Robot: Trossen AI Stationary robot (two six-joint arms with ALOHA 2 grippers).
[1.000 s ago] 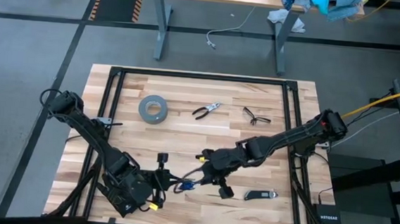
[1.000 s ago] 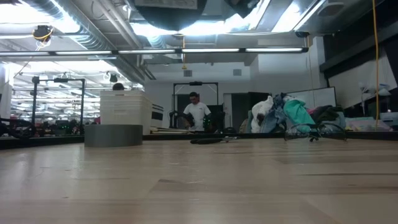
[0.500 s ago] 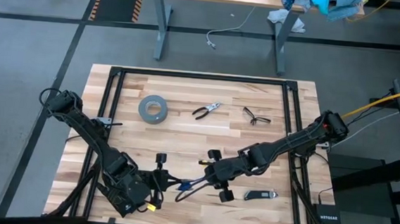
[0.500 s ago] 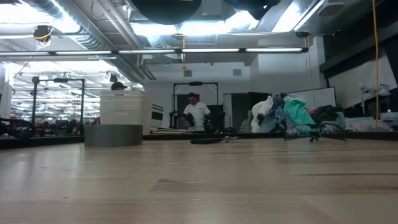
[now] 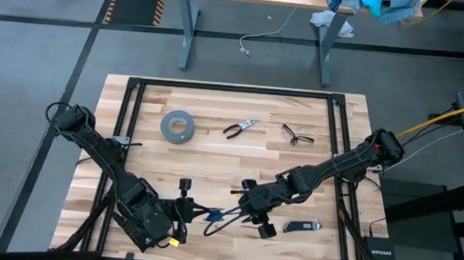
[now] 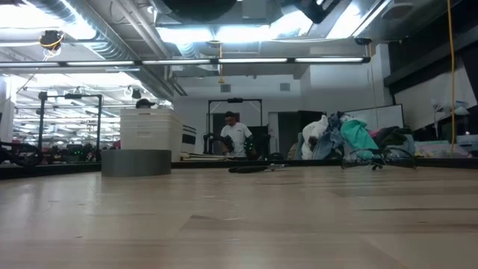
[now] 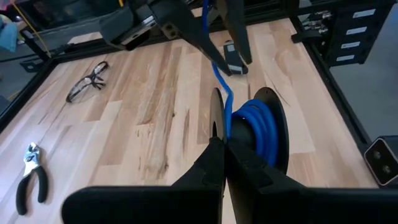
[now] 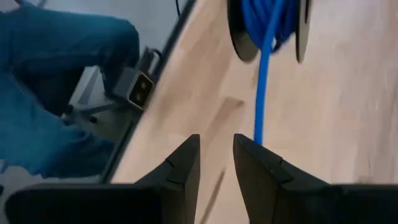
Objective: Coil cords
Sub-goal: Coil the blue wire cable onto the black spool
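Observation:
The cord is bright blue, wound on a small black spool (image 7: 258, 127) with two flanges. It also shows in the high view (image 5: 214, 217) near the table's near edge. My left gripper (image 5: 185, 209) is shut on the spool. A loose blue strand (image 7: 214, 68) runs from the spool to my right gripper (image 5: 249, 207). In the right wrist view the strand (image 8: 262, 93) ends behind one finger (image 8: 261, 168). My right gripper's fingers stand a narrow gap apart. My left gripper pinches the rim of the spool's nearer flange (image 7: 216, 118) between its two fingers. The fingers come from the table's left, about level. The flanges stand on edge and the winding (image 7: 255, 124) lies beyond the fingers. I cannot tell whether my right gripper touches the strand.
A grey tape roll (image 5: 177, 127), pliers (image 5: 239, 129) and safety glasses (image 5: 297, 135) lie on the far half of the table. A small dark tool (image 5: 300, 227) lies to the right of my right gripper. A person's legs (image 8: 56, 93) stand past the near edge.
My right gripper has moved a little toward the table's near edge and to the right. My left gripper and the spool have stayed about where they were.

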